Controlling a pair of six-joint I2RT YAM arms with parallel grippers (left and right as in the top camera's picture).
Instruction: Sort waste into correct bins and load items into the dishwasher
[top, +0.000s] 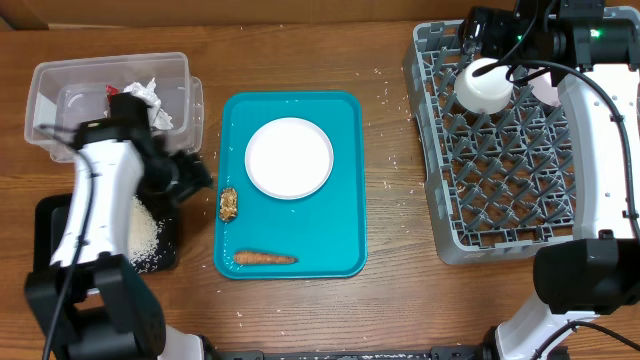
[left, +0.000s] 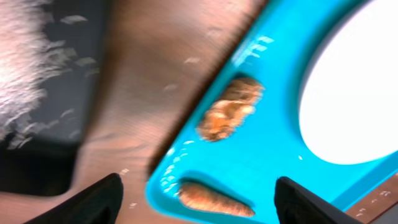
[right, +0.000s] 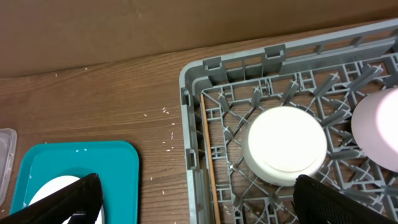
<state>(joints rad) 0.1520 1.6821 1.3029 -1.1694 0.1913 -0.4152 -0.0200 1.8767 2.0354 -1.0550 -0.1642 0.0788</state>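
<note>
Rice (top: 145, 235) is heaped on the black tray (top: 50, 215), and a crumpled napkin (top: 150, 98) is lodged in the clear tub (top: 60, 85). The left fingers (left: 99, 199) are spread apart, empty, over the edge of the teal tray (top: 345, 230), on which a brown chunk (left: 230, 109), a carrot piece (left: 211, 199) and a white plate (top: 289, 158) are laid. The right fingers (right: 68, 199) are parted, empty, above the grey rack (right: 193, 124), where a white bowl (right: 286, 144) and a pinkish bowl (right: 379, 124) are seated.
</note>
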